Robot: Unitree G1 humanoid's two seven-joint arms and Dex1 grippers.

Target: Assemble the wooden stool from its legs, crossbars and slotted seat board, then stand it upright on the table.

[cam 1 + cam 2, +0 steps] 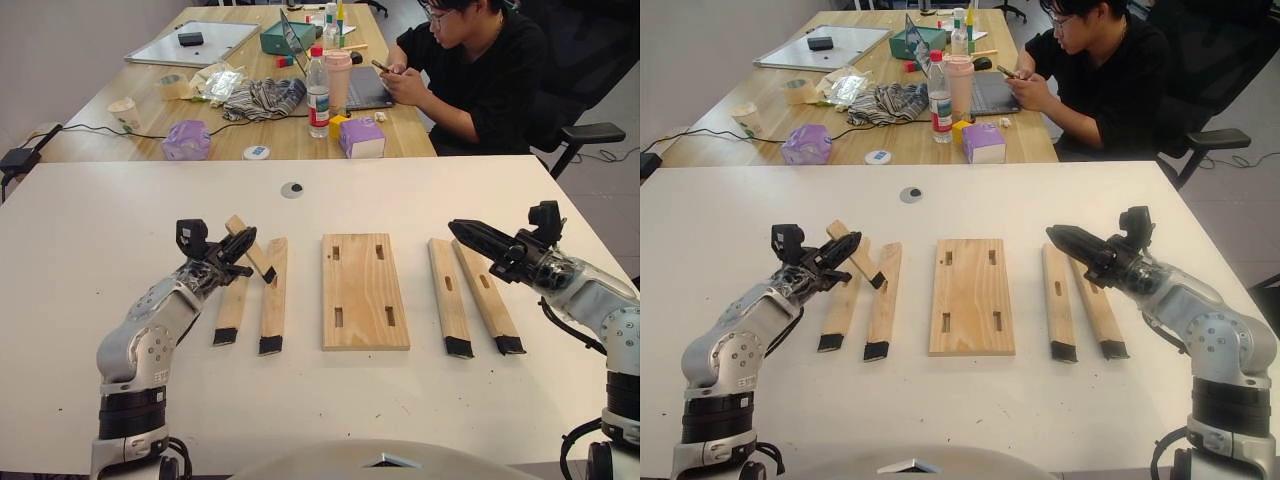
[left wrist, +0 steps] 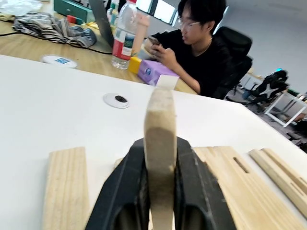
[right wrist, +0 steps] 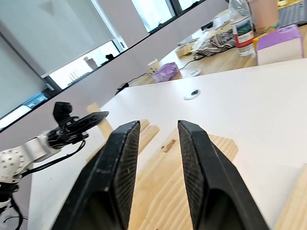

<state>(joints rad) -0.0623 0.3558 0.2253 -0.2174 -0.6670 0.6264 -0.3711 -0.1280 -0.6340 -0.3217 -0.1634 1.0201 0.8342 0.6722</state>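
Wooden seat board lies flat, nothing joined yet, legs either side. Left of it, left gripper has jaws clamped on a crossbar; right gripper jaws apart, empty.

Left arm: elbow bent low, forearm angled up and inward.
Left gripper: both fingers clamped flat on a bar. The bar sits on edge between the jaws and juts out past their tips.
Right arm: elbow bent, forearm pointing inward, wrist roughly level.
Right gripper: fingers parted by a narrow gap, tips even. The left gripper lies well ahead of these jaws, off to one side.
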